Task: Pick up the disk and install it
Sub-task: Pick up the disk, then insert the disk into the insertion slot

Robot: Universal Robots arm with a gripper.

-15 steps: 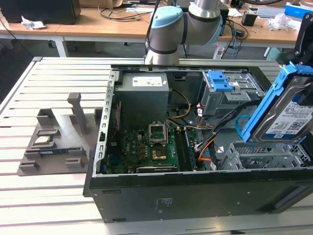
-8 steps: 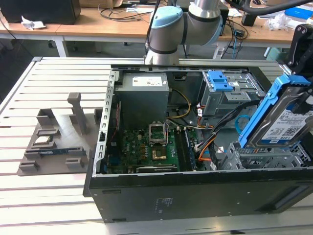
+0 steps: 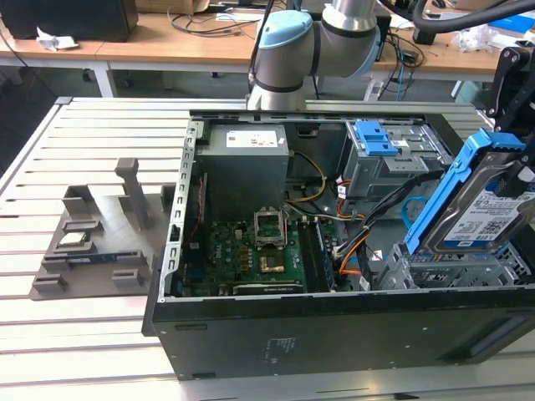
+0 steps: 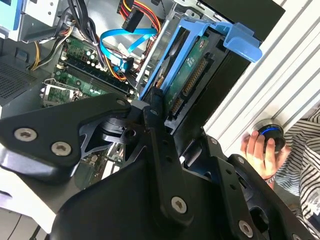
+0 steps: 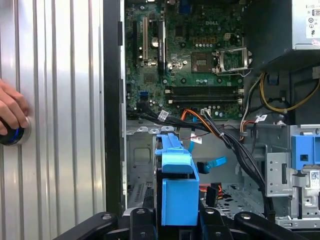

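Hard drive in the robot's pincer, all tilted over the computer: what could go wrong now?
The hard drive hangs tilted in the pincer over the metal drive cage; it might catch on the cage's edge or slip out. The blue data cable and orange wires lie inside the computer case near the cage, so they could get pinched. A person's hand rests beside the case and might be bumped.

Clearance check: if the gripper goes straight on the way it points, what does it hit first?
The gripper holds the disk; the disk's leading edge would likely meet the drive cage first. Depth unclear.
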